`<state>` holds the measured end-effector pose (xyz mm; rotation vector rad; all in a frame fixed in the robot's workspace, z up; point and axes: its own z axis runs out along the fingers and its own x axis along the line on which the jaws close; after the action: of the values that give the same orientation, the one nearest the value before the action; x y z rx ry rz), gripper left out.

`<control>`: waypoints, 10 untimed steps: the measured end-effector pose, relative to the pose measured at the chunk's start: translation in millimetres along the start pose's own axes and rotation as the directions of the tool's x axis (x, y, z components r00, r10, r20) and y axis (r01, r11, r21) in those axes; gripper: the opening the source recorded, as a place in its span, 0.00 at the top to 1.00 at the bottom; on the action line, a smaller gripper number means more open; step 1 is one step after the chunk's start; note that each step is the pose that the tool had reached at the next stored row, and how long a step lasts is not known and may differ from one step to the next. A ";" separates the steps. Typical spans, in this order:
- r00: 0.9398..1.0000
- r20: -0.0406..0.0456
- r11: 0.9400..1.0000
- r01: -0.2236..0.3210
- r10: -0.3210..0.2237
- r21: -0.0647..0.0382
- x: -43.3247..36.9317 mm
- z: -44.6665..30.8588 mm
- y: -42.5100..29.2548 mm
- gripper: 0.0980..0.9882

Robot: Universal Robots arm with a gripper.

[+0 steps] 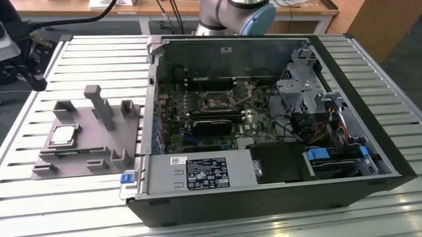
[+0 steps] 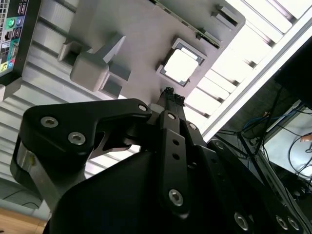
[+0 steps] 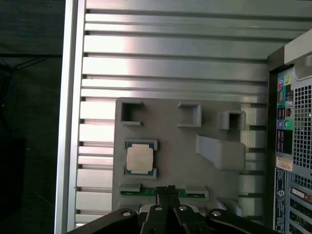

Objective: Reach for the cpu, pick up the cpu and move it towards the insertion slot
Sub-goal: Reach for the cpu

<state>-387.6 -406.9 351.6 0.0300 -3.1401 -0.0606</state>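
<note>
- The computer case (image 1: 277,148) lies open at the exterior view's right.
- The grey plate (image 1: 89,143) sits just beside it, at the exterior view's left.
- The gripper (image 2: 173,93) hovers over the plate's edge, fingers together and empty.
- The insertion slot (image 1: 216,101) sits on the board inside the case, well apart from the gripper.
- The cpu (image 2: 181,66) lies flat in its recess on the plate, near the fingertips but untouched.
- I judge this the reaching step. A grasp calls for parting the fingers and centring them astride the chip.

Free room above the cpu (image 3: 140,159), upright posts (image 1: 99,106) near on its plate (image 1: 86,144)

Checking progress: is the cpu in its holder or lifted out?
In: the cpu lies flat in the grey plate's recess, the gripper apart from it.
</note>
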 end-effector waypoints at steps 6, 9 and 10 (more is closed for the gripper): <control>1.000 0.000 1.000 0.000 0.000 0.000 1.9 2.2 -0.1 0.99; 1.000 0.000 1.000 0.000 0.000 0.000 2.4 4.3 -0.1 0.99; 1.000 0.000 1.000 0.000 0.000 0.000 2.6 5.0 -0.2 0.99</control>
<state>-390.2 -407.0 346.6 0.0301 -3.1401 -0.0608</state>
